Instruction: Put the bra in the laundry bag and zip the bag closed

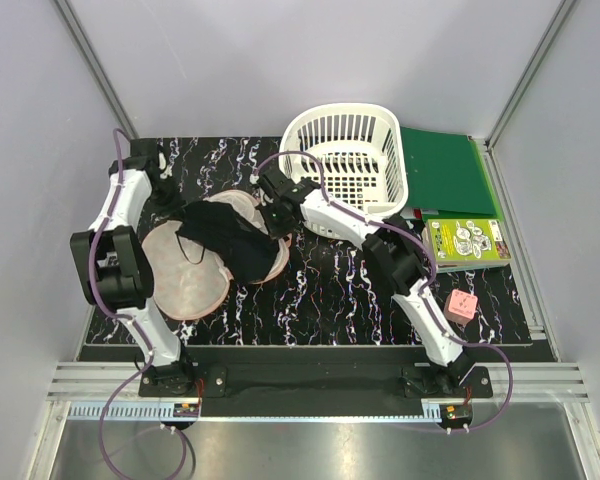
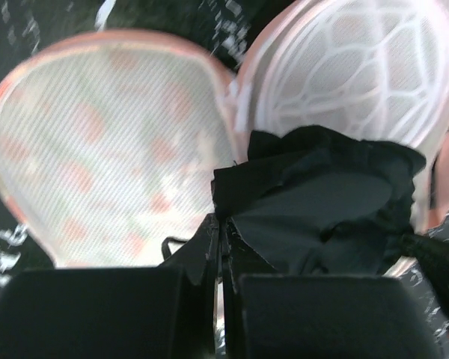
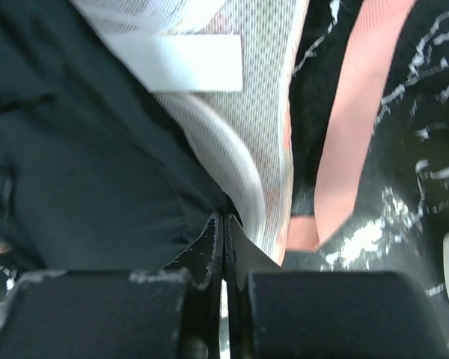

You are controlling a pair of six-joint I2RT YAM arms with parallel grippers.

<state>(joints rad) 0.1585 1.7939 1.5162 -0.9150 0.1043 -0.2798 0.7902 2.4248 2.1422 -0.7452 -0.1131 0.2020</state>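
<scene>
The laundry bag (image 1: 185, 288) is lying flopped open like a clamshell on the black marbled surface (image 1: 330, 295), left of centre. One half shows the watermelon print through the mesh, the other a white lattice lining. The bra (image 1: 230, 245) is draped in a heap over the upper right half, spilling a bit across the hinge.

The left pincer (image 2: 219, 235) is clamped tight on a fold of the bra at its far left corner. The right pincer (image 3: 223, 228) has its fingers pressed together too, right where the black fabric meets the bag's white mesh rim - honestly can't tell which of the two it's pinching. A pink strap runs just beside it.

The white slotted basket (image 1: 345, 150) sits at the back - next to a green folder (image 1: 445, 172).
</scene>
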